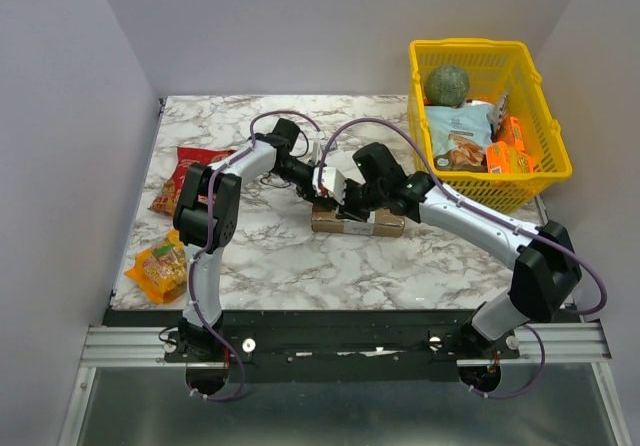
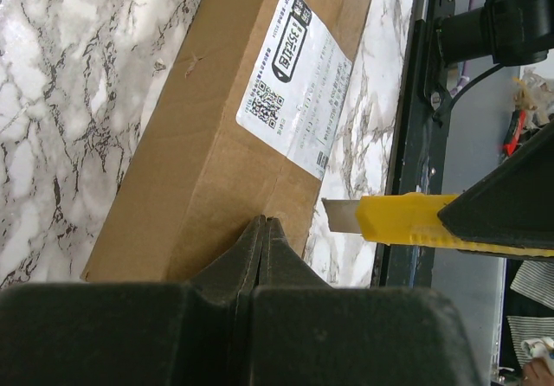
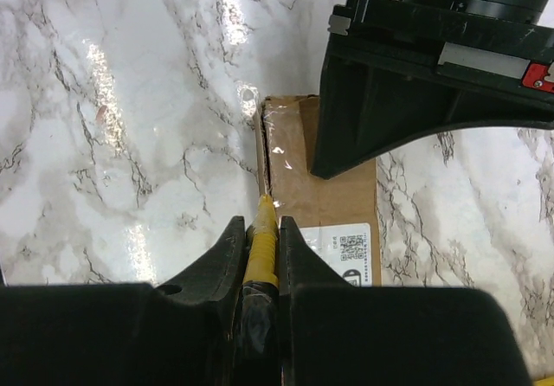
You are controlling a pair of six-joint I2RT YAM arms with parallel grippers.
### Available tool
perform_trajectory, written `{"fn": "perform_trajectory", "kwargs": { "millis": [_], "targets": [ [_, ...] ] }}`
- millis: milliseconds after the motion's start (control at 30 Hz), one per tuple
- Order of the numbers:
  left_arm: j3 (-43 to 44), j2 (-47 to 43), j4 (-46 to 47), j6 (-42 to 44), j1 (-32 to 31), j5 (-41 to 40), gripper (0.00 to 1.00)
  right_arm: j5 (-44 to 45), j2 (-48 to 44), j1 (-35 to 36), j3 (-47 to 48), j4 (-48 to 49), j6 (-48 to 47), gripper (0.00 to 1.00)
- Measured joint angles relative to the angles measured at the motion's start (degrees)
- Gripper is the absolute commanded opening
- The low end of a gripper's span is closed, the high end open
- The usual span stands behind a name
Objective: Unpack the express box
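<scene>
The express box (image 1: 372,224) is a long brown carton with a white label, lying flat mid-table. My left gripper (image 1: 325,181) is shut and empty, its tips (image 2: 264,221) down on the box's top (image 2: 199,144) near one end. My right gripper (image 1: 348,199) is shut on a yellow utility knife (image 3: 262,230). The knife's blade tip is in the air, short of the box's long left edge (image 3: 267,165), where a dark slit shows under the clear tape. The knife (image 2: 402,223) shows its bare blade in the left wrist view. The left gripper (image 3: 407,83) overhangs the box (image 3: 333,191).
A yellow plastic basket (image 1: 470,44) at the back right holds a green round item (image 1: 446,84), a pale snack bag (image 1: 460,131) and orange packs (image 1: 510,146). A red snack bag (image 1: 185,174) and an orange one (image 1: 163,266) lie at the left.
</scene>
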Motion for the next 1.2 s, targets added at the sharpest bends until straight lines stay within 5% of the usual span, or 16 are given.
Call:
{"fn": "perform_trajectory", "kwargs": {
  "millis": [1200],
  "targets": [
    [1.2,0.9,-1.7,0.5,0.0,0.2,0.0,-0.2,0.6,0.0,0.0,0.8,-4.4,0.0]
  ]
}}
